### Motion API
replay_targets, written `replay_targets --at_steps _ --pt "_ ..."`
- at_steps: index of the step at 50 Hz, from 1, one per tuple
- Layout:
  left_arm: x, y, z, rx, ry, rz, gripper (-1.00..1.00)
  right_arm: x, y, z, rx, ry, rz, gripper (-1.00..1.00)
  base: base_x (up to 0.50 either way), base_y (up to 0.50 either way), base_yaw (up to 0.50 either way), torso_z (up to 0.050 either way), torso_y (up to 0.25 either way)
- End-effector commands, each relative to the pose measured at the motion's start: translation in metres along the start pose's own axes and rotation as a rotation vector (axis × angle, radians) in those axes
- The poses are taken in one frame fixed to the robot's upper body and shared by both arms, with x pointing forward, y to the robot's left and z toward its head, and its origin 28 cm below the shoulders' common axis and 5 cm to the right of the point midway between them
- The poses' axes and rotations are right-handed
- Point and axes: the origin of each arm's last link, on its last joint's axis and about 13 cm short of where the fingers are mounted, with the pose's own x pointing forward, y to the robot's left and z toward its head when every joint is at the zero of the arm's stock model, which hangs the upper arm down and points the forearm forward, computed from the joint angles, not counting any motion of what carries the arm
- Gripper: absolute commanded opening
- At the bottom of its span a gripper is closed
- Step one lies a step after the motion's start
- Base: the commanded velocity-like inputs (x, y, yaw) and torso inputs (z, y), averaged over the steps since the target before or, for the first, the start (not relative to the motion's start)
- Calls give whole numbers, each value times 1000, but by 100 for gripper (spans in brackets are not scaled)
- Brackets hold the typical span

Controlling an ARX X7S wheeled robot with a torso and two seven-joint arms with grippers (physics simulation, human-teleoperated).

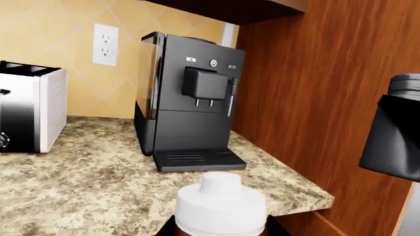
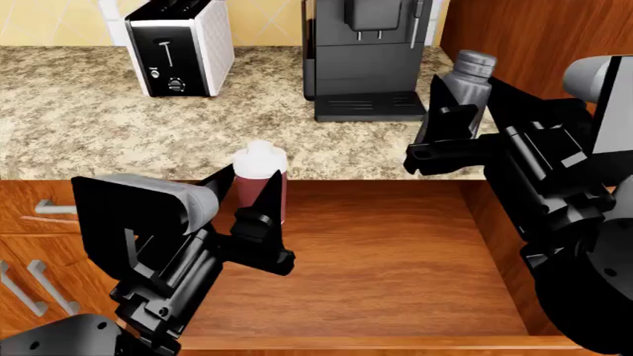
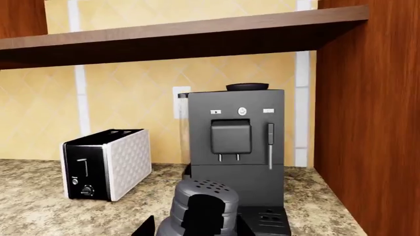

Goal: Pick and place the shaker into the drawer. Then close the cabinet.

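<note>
The shaker (image 2: 467,80), dark grey with a lighter perforated cap (image 3: 203,194), hangs above the counter's right end beside the coffee machine, with my right gripper (image 2: 467,100) shut on it. From the left wrist it appears at the far edge as the shaker (image 1: 405,84). The drawer (image 2: 366,259) stands pulled out below the counter, its wood floor bare. My left gripper (image 2: 247,196) is shut on a maroon bottle with a white cap (image 2: 260,178) at the drawer's back left corner; that white cap (image 1: 220,201) shows at the bottom of the left wrist view. The cabinet's shut drawer fronts (image 2: 30,245) show at the left.
A white and black toaster (image 2: 178,48) and a black coffee machine (image 2: 366,52) stand at the back of the granite counter (image 2: 79,126). A tall wood panel (image 2: 534,30) closes off the right. A shelf (image 3: 196,34) runs overhead.
</note>
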Motion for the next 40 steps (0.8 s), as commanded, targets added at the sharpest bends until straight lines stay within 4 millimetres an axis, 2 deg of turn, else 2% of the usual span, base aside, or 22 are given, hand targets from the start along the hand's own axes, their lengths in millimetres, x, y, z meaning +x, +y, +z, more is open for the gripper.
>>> replay_targets --at_steps 1,10,15,23,29,40 --pt "0 1 1 -9 -1 1 -100 -1 2 -1 -38 6 17 -100 0 0 0 0 0" --pt "5 5 1 41 65 -6 -100 -2 6 1 -98 68 57 -100 0 0 0 0 0" --pt "20 13 -1 143 190 -27 -100 -3 7 3 -106 87 58 -100 0 0 0 0 2" --pt "50 39 -4 326 370 -18 -100 -4 6 8 -112 88 52 -100 0 0 0 0 0" --pt "69 56 -9 399 491 -26 -100 -7 6 8 -107 80 50 -100 0 0 0 0 0" --pt "83 72 -21 476 607 -50 -100 -10 5 7 -92 73 36 -100 0 0 0 0 0"
